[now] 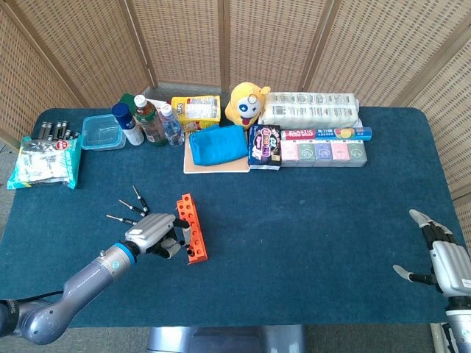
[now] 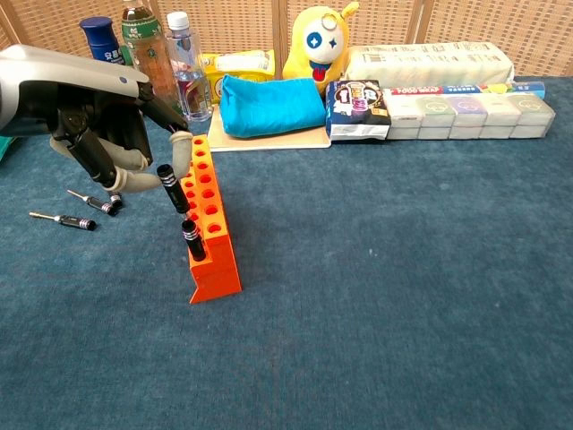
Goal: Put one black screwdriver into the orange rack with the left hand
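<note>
Left hand (image 2: 107, 143) is seen at the near end of the orange rack (image 2: 210, 242), fingers curled, a black screwdriver (image 2: 173, 187) pinched near its handle top, tilted, tip toward the rack's left side. Whether the tip has entered a hole cannot be told; the shaft is hidden behind the rack edge in the chest view. One screwdriver (image 2: 192, 240) is already seated at the front end of the rack. Three more (image 2: 63, 219) lie on the cloth to the left, apart from the rack.

Right hand (image 1: 441, 254) hovers at the table's right edge, fingers spread, nothing held.

Step in hand, as judged: seating the held tool. For a clean insertion the shaft should be brought upright over a free hole before lowering; a tilted entry is likely to catch the rim and drag the light rack. The seated tool just beside should be cleared by the fingers. Release should be made only once the handle bears on the rack.
</note>
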Action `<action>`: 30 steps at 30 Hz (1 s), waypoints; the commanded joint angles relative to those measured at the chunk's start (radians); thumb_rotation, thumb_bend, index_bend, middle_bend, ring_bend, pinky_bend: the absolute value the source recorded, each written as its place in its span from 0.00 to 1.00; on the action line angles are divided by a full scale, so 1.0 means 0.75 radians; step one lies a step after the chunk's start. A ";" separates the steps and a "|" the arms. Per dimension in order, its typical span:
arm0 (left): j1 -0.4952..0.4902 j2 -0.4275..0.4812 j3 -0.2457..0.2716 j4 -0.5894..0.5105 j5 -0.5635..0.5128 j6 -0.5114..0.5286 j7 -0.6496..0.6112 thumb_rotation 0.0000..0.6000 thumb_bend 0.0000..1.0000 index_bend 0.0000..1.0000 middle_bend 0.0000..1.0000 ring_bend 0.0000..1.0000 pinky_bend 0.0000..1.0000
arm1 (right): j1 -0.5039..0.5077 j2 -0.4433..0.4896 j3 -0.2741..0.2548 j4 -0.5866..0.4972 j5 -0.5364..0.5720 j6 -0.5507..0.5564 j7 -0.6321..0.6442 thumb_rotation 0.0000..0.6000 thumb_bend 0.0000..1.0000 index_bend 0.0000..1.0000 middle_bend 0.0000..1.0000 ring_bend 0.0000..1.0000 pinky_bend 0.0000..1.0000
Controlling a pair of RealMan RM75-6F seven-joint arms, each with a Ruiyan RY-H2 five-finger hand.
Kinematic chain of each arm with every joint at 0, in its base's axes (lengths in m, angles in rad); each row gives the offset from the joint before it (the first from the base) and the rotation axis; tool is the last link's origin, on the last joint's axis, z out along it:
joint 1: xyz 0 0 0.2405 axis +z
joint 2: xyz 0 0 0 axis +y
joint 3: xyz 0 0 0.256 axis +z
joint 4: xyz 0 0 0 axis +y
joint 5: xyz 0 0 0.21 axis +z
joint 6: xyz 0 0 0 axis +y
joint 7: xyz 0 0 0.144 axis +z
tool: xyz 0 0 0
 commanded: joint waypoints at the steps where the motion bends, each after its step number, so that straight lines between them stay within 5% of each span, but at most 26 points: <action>1: -0.002 -0.004 0.003 0.004 -0.004 0.000 0.005 1.00 0.46 0.67 1.00 1.00 1.00 | 0.000 0.000 0.000 0.000 0.001 0.001 0.001 1.00 0.00 0.04 0.10 0.16 0.11; 30: -0.011 0.017 0.001 -0.012 -0.019 -0.001 0.011 1.00 0.46 0.67 1.00 1.00 1.00 | 0.000 0.002 0.001 0.001 0.000 0.001 0.003 1.00 0.00 0.04 0.10 0.16 0.11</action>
